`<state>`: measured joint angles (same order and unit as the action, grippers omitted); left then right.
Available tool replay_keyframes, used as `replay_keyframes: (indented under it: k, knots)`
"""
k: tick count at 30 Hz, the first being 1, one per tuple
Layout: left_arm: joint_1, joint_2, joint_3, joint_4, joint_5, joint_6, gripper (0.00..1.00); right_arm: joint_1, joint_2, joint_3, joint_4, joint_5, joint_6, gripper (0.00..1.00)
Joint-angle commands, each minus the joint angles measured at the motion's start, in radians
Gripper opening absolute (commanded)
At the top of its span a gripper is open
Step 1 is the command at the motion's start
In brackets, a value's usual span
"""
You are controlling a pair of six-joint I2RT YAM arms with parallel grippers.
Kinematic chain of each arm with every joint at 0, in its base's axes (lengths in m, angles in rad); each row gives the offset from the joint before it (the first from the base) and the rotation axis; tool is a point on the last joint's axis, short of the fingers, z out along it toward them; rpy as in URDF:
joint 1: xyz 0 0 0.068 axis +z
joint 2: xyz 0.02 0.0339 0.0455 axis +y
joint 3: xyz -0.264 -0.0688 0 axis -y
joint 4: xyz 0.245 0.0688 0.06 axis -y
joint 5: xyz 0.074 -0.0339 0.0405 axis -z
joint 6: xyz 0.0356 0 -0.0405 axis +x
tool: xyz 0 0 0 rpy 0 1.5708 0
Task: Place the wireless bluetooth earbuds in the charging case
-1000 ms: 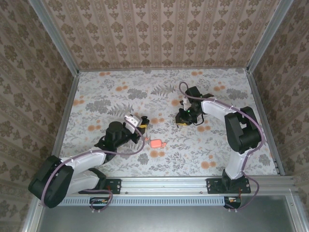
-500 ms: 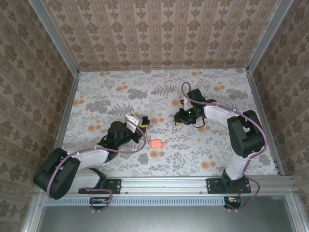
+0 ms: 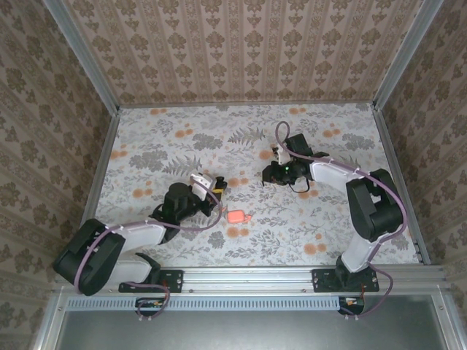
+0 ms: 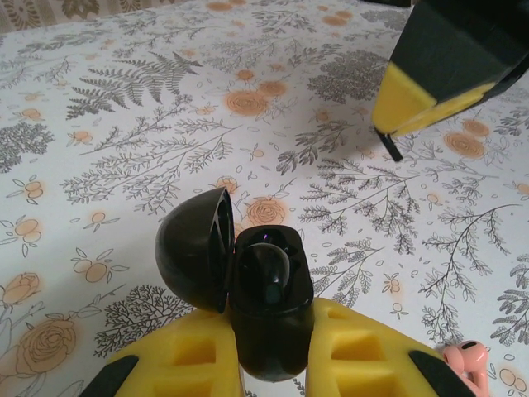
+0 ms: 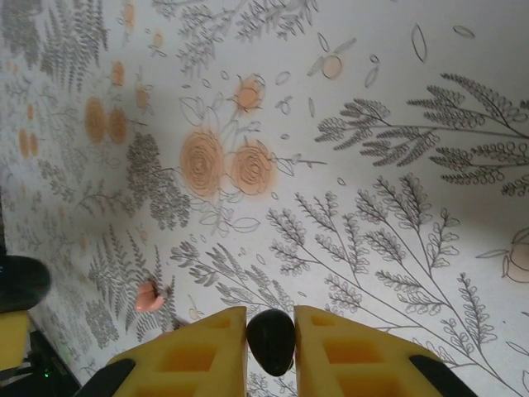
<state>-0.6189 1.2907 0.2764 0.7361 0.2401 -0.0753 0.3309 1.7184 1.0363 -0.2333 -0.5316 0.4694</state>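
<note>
Floral table beneath upright charging case, lid leftward.

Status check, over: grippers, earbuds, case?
Left gripper shut on open black case, one earbud seated inside. Right gripper shut on second earbud, apart from the case. Small pink item on table between the grippers.

The left gripper held the case, lid swung left, an earbud inside. Right of it, the right gripper pinched a second earbud. A small object lay on the table between them, nearer.
</note>
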Motion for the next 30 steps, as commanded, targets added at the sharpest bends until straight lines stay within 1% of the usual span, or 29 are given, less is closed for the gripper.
replay_keyframes:
  k: [1, 6, 19, 30]
  knots:
    - [0.01, 0.033, 0.021, 0.081, 0.032, -0.022, 0.07, -0.01, -0.05, -0.022, 0.058, -0.033, 0.002, 0.22]
    - [0.01, 0.075, 0.031, 0.127, 0.045, -0.033, 0.07, -0.014, -0.074, -0.046, 0.112, -0.049, 0.004, 0.21]
    - [0.011, 0.124, 0.038, 0.19, 0.072, -0.056, 0.07, -0.031, -0.145, -0.134, 0.274, -0.078, 0.042, 0.21]
    - [0.011, 0.221, 0.032, 0.35, 0.116, -0.099, 0.07, -0.046, -0.186, -0.202, 0.413, -0.112, 0.083, 0.21]
